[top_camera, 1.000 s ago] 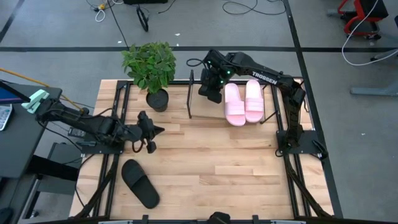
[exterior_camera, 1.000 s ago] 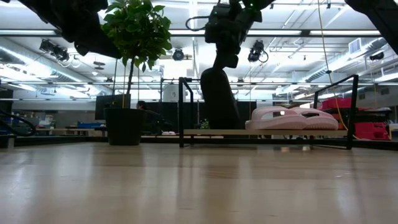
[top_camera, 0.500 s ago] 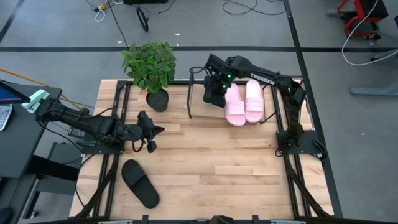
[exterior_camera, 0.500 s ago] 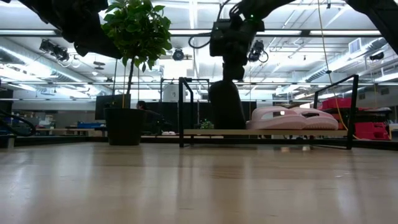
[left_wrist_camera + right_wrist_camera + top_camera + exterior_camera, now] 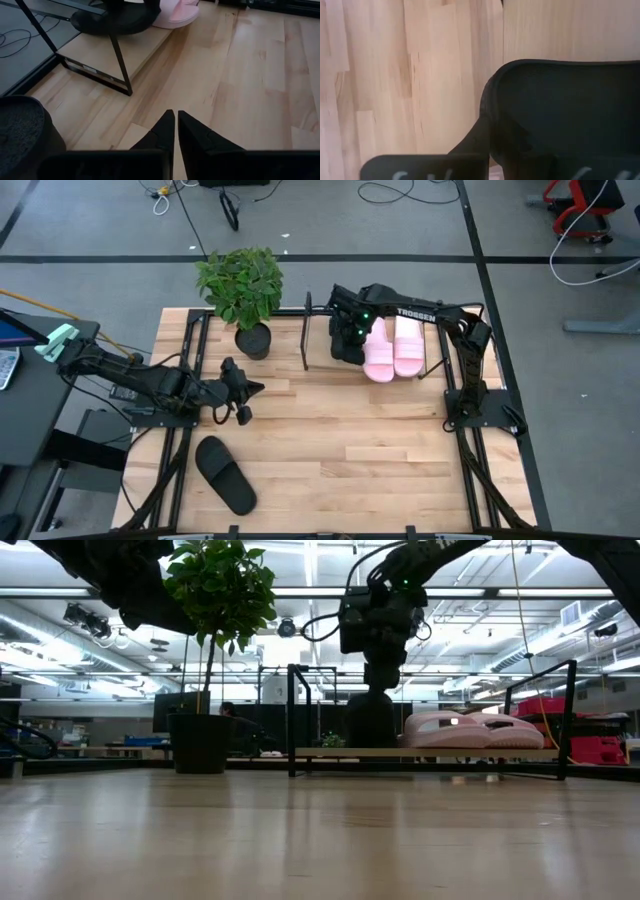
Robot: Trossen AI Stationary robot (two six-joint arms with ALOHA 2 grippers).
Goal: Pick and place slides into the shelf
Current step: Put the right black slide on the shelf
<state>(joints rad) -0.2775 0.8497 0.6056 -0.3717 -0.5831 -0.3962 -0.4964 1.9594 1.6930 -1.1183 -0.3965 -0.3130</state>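
My right gripper [image 5: 350, 323] is shut on a black slide [image 5: 370, 720] over the shelf [image 5: 322, 360]. It hangs just left of two pink slides [image 5: 378, 352] [image 5: 408, 345], which lie flat on the shelf's wooden base [image 5: 450, 752]. A second black slide [image 5: 225, 473] lies sole down on the table at the near left. My left gripper [image 5: 246, 390] hovers shut above the table's left part, holding nothing; the left wrist view shows its fingertips [image 5: 176, 122] together. My right gripper holds the black slide by its upper end [image 5: 492, 107], coming from above and slanting down. The slide hangs below the fingers, tipped close to flat. Its lower end [image 5: 370, 745] reaches down to the shelf's base; I cannot tell whether it touches.
A potted plant [image 5: 240, 280] stands at the far left, its black pot [image 5: 254, 340] just left of the shelf's left end frame [image 5: 306, 330]. Bare wooden tabletop [image 5: 360, 440] spreads across the middle and near right.
My right gripper has sunk toward the shelf and tipped more steeply downward, shifting a little toward the pink slides. The black slide has come down with it and now hangs lower over the shelf's base.
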